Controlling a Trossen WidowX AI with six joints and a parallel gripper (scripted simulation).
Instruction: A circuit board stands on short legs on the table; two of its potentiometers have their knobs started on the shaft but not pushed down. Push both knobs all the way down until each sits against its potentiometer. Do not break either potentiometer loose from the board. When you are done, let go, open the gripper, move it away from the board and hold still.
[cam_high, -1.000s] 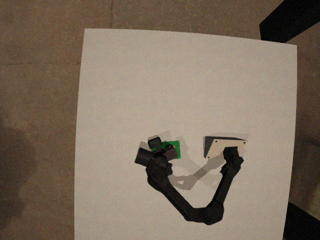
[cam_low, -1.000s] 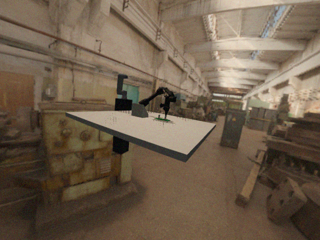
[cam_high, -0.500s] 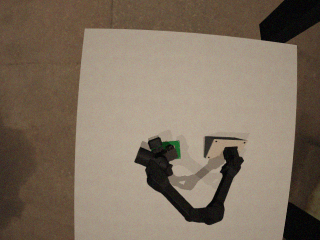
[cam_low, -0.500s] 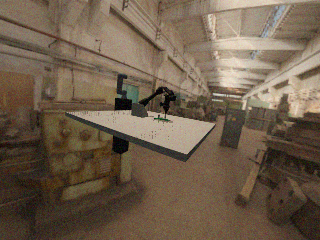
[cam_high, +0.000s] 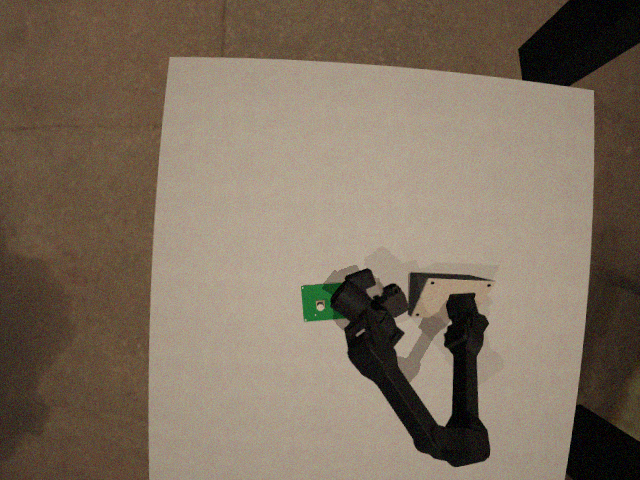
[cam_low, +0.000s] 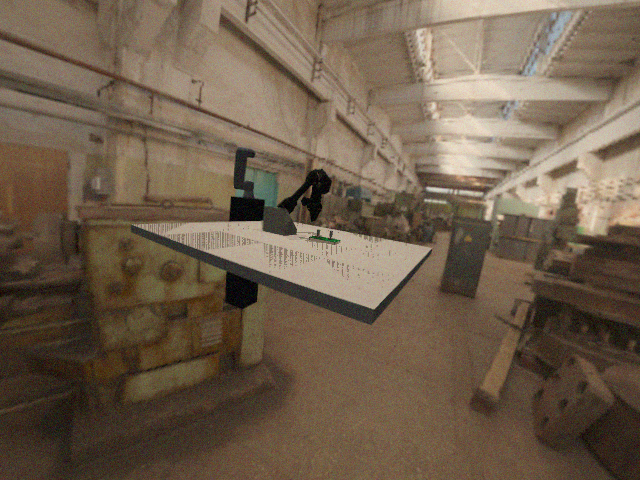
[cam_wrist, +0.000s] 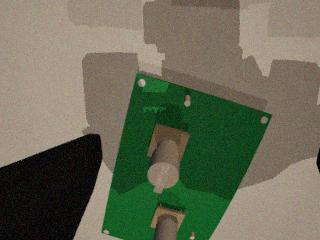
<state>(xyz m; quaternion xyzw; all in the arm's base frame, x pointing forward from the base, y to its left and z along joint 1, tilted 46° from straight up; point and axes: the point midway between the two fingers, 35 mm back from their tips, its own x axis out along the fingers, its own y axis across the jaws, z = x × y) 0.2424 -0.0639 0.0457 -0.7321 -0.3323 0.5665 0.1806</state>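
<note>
The green circuit board stands on the table, its right part hidden under the arm in the top view. A grey knob stands over a tan potentiometer in mid wrist view. A second knob is cut off at the bottom edge, over another potentiometer. Both knobs stand upright in the exterior view, at left and right. Whether either sits fully down cannot be told. My gripper is wide open and empty, raised above the board, touching neither knob.
The arm's wedge-shaped mount stands on the table to the right of the board in the top view. The arm folds out over the table's near side there. Its shadow falls across the board and around it.
</note>
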